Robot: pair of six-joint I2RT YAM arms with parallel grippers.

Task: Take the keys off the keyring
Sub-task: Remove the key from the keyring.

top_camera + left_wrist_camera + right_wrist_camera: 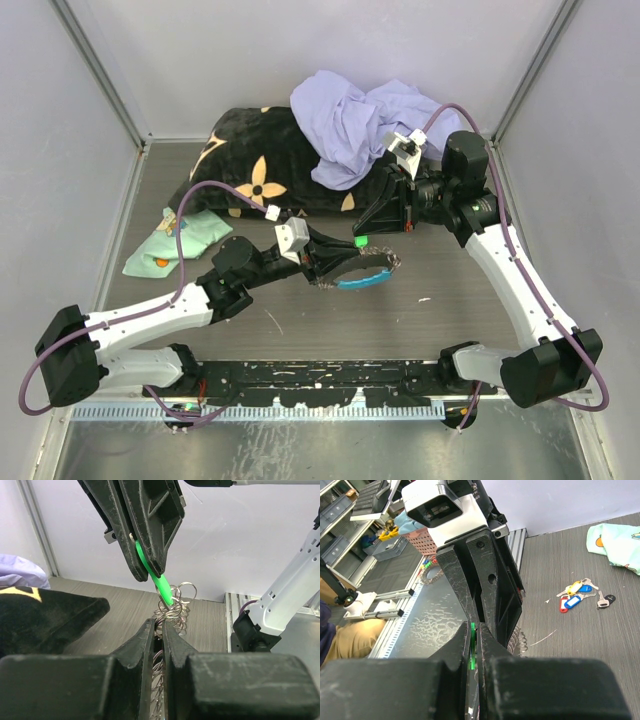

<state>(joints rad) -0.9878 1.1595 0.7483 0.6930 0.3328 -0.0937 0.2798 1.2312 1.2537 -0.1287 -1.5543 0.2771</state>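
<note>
My left gripper [350, 263] is shut on the keyring [362, 280], a silver chain loop with a light-blue crescent, held high above the table. In the left wrist view my left gripper [159, 626] pinches the chain [172, 611]. My right gripper [364, 236] comes from the back right and is shut on a key's green tag [360, 241], which still hangs on the chain. The green tag [163, 587] shows between the right fingers [150, 540]. In the right wrist view my right gripper [476, 631] clamps the green tag [472, 639]. Loose keys [576, 594] with red, blue and yellow tags lie on the table.
A black flowered blanket [255, 170] and a lavender cloth [360, 115] lie at the back. A mint-green cloth [172, 245] lies at the left and also shows in the right wrist view [615, 537]. A black-headed key [605, 600] lies by the loose keys.
</note>
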